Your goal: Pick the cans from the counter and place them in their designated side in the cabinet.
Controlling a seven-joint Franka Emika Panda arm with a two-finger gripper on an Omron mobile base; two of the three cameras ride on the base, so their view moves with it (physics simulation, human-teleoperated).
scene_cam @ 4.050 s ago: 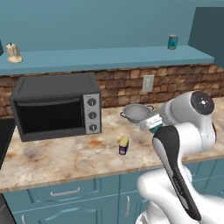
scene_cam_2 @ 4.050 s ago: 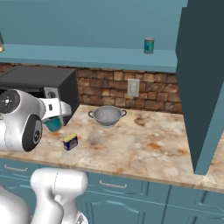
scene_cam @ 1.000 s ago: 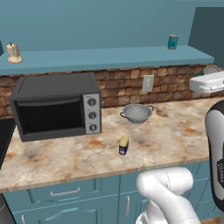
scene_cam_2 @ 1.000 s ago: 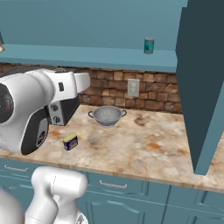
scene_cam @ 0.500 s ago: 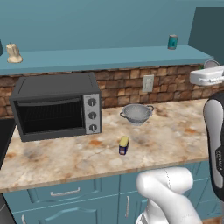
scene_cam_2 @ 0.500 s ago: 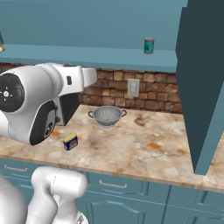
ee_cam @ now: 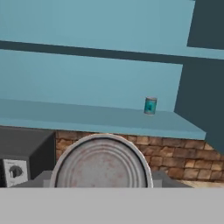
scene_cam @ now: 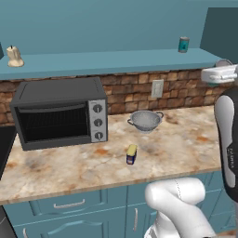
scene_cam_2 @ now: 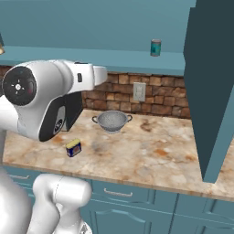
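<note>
From the left base, a dark blue can (scene_cam: 131, 155) with a yellow top stands on the counter (scene_cam: 56, 169), and a teal can (scene_cam: 183, 44) stands upright on the cabinet (scene_cam: 116, 62) board. In the hand view, the end effector (ee_cam: 101, 183) clamps a silvery-topped can (ee_cam: 101, 164) below that board.

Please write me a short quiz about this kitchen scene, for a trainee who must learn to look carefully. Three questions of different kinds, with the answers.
1. True or false: the dark blue can rests inside the colander.
2. Where is the small teal can? A: on top of the oven. B: on the teal shelf. C: in a drawer.
3. Fill in the missing word: in the hand view, the gripper is closed on a can whose round top is ___ in colour.

Key
1. False: it rests on the counter, in front of the colander and apart from it.
2. B.
3. Silvery.
</note>
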